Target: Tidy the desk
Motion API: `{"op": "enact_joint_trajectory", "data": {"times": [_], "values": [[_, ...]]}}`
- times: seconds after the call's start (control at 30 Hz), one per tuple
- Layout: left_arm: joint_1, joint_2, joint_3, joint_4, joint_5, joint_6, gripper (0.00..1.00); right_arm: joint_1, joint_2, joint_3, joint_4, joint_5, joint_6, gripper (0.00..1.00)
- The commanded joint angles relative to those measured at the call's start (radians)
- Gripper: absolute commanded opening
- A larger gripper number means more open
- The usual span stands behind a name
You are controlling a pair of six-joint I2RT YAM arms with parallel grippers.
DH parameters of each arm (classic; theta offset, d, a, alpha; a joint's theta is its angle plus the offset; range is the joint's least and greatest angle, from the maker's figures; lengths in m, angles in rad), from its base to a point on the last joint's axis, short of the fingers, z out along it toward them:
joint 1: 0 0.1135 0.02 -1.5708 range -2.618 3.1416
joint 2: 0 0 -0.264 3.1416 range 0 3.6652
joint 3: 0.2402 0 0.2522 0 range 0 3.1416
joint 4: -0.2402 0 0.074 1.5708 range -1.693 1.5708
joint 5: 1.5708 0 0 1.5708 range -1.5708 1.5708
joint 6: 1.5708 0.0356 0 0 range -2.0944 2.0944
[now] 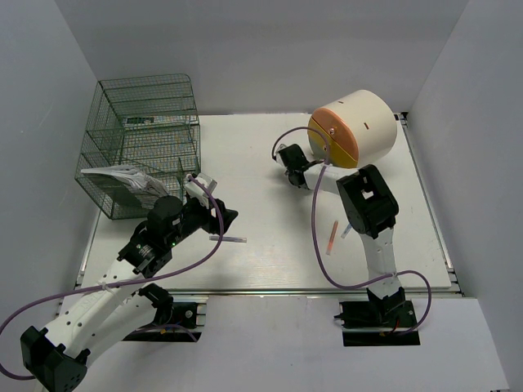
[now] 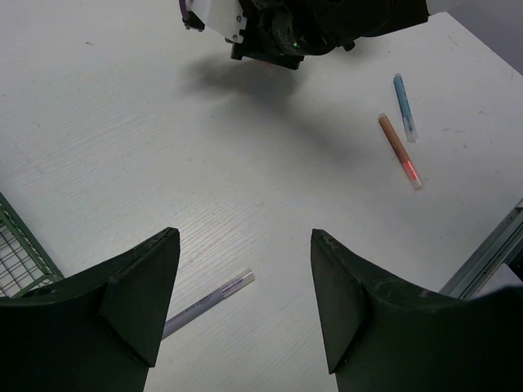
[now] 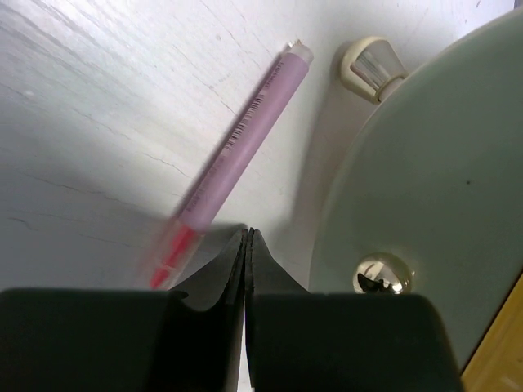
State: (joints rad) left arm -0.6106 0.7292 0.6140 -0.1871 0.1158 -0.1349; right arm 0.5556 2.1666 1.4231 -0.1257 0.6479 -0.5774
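Note:
The white desk [image 1: 245, 147] carries loose pens. My left gripper [image 1: 225, 216] is open and empty, hovering well above a pale lavender pen [image 1: 230, 238]. In the left wrist view this pen [image 2: 209, 301] lies between the fingers, close to the left one, with the gripper [image 2: 245, 234] above it. My right gripper [image 1: 284, 156] is shut and empty, low on the desk beside the cylinder. In the right wrist view its tips [image 3: 248, 233] sit just right of a pink pen with a red end [image 3: 237, 140] lying on the desk.
A cream cylinder with an orange face [image 1: 353, 126] lies at the back right; its round end with metal studs [image 3: 409, 188] is next to my right gripper. A green wire rack [image 1: 143, 143] holding papers stands back left. An orange pen [image 1: 331, 238] and a blue pen [image 1: 346, 231] lie by the right arm.

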Motion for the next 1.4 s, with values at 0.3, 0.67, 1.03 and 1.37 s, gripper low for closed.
{"op": "enact_joint_trajectory", "data": {"times": [0.3, 0.67, 1.03, 1.37], "values": [[-0.003, -0.010, -0.010, 0.006, -0.002, 0.004, 0.75, 0.063, 0.004, 0.048, -0.014, -0.039, 0.034, 0.00], [-0.003, 0.001, -0.011, 0.006, -0.007, 0.003, 0.75, 0.075, -0.031, 0.068, -0.060, -0.062, 0.063, 0.00], [0.008, 0.189, -0.001, 0.164, 0.100, -0.081, 0.67, 0.041, -0.571, -0.024, -0.336, -0.719, 0.223, 0.09], [-0.006, 0.758, 0.269, 0.417, 0.159, -0.160, 0.19, -0.074, -0.945, -0.136, -0.204, -0.837, 0.451, 0.31]]}}
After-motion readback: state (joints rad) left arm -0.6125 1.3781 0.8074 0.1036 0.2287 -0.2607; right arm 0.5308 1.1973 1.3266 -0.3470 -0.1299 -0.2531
